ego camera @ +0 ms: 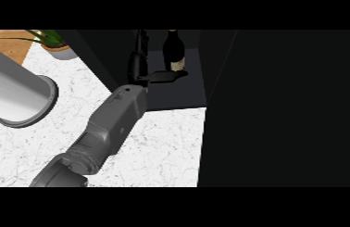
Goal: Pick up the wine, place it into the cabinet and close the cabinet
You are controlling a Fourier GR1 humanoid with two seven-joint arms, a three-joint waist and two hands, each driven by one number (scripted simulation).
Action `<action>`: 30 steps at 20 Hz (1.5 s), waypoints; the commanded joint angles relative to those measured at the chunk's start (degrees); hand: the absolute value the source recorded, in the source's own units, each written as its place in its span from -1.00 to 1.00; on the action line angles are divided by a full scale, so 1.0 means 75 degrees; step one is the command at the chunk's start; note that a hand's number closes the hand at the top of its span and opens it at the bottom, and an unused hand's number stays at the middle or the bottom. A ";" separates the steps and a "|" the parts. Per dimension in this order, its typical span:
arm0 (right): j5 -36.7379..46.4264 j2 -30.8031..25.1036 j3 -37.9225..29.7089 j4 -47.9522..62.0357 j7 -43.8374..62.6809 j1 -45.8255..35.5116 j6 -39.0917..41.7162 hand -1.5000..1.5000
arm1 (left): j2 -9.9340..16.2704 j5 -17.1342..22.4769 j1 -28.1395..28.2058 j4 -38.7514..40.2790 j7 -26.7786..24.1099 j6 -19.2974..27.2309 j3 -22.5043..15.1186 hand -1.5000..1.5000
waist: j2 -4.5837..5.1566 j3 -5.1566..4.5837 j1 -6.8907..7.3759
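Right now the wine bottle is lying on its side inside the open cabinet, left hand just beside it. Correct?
Not quite. In the head view the wine bottle stands upright inside the open cabinet, not on its side. The left hand is just beside it, its fingers reaching to the bottle's base.
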 commanded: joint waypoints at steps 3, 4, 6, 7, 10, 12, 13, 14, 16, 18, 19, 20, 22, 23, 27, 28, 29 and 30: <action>-0.0215 -0.0024 -0.0119 -0.0132 0.0095 -0.0187 -0.0062 -1.00 | 0.0010 0.0464 0.0428 -0.0200 -0.0172 -0.0541 0.0128 -1.00 | -0.0087 0.0009 0.0138; -0.0060 0.0025 0.0194 -0.0072 -0.0240 0.0240 -0.0050 -1.00 | 0.0010 0.0481 0.0460 -0.0209 -0.0300 -0.0589 0.0124 -1.00 | -0.0074 0.0011 0.0119; -0.0064 0.0026 0.0164 -0.0355 0.0071 0.0157 -0.0223 -1.00 | 0.0009 0.0629 0.0615 -0.0211 -0.0327 -0.0679 0.0067 -1.00 | -0.0092 0.0008 0.0107; -0.0185 -0.0079 -0.0018 -0.0446 0.0239 0.0241 -0.0128 -1.00 | 0.0009 0.0604 0.0505 -0.0342 -0.0167 -0.0574 -0.0031 -1.00 | -0.0131 0.0012 0.0223; -0.0249 -0.0070 -0.0120 -0.0428 0.0610 -0.0354 -0.0319 -1.00 | 0.0010 0.0992 0.0629 -0.0561 -0.0016 -0.0727 -0.0385 -1.00 | -0.0157 0.0010 0.0170; -0.0253 -0.0090 -0.0349 0.0007 0.0056 -0.0202 -0.0153 -1.00 | 0.0009 0.1046 0.1034 -0.0536 -0.0301 -0.0866 -0.0591 -1.00 | -0.0127 0.0013 0.0155; -0.0536 -0.0186 -0.0353 -0.0476 0.0264 0.0104 -0.0045 -1.00 | 0.0009 0.1225 0.0803 -0.0658 -0.0004 -0.0649 -0.0590 -1.00 | -0.0146 0.0015 0.0131; 0.0150 -0.0003 0.0151 -0.0299 0.0599 -0.0553 -0.0372 -1.00 | 0.0010 0.1256 0.1195 -0.0824 -0.0258 -0.0787 -0.0811 -1.00 | -0.0180 0.0005 0.0216; 0.0356 0.0023 0.0287 0.0182 0.0073 -0.0474 -0.0420 -1.00 | 0.0010 0.1583 0.1270 -0.1144 -0.0032 -0.0554 -0.1339 -1.00 | -0.0157 0.0010 0.0143; 0.0040 0.0006 0.0126 -0.0272 0.0134 0.0140 -0.0235 -1.00 | 0.0010 0.1941 0.1654 -0.1830 0.0249 -0.0359 -0.1789 -1.00 | -0.0226 0.0018 0.0203; 0.0051 -0.0015 0.0024 -0.0129 0.0338 -0.0231 -0.0334 -1.00 | 0.0010 0.2157 0.1828 -0.2200 0.0277 -0.0180 -0.2210 -1.00 | -0.0204 0.0014 0.0208; -0.0309 -0.0136 -0.0365 -0.0111 0.0606 -0.0578 -0.0350 -1.00 | 0.0010 0.2358 0.1975 -0.2640 0.0367 0.0121 -0.2587 -1.00 | -0.0212 0.0014 0.0218; 0.0313 0.0001 0.0251 -0.0761 0.0428 0.0263 -0.0409 -1.00 | 0.0010 0.2378 0.2596 -0.3306 0.0330 0.0419 -0.3094 -1.00 | -0.0242 0.0017 0.0367; 0.0086 -0.0124 -0.0040 0.0002 -0.0107 0.0132 -0.0115 -1.00 | 0.0010 0.2721 0.2573 -0.3979 0.0879 0.0968 -0.3703 -1.00 | -0.0235 0.0022 0.0347; 0.0021 -0.0141 -0.0218 -0.0204 0.0284 -0.0152 -0.0302 -1.00 | 0.0010 0.3063 0.3653 -0.5504 0.0570 0.2196 -0.4997 -1.00 | -0.0208 0.0016 0.0412; -0.0173 -0.0375 -0.0558 -0.0668 0.0481 0.0260 -0.0193 -1.00 | 0.0010 0.2462 0.3964 -0.6036 0.0854 0.2182 -0.4735 -1.00 | -0.0251 0.0023 0.0607; -0.0066 -0.0280 -0.0503 -0.0602 0.0570 -0.0154 -0.0361 -1.00 | 0.0010 0.2385 0.4015 -0.6015 0.0711 0.2269 -0.4801 -1.00 | -0.0217 0.0018 0.0575; 0.0011 -0.0220 -0.0210 -0.0597 0.0449 0.0097 -0.0268 -1.00 | 0.0010 0.2616 0.4265 -0.6671 0.0715 0.2795 -0.5391 -1.00 | -0.0228 0.0019 0.0543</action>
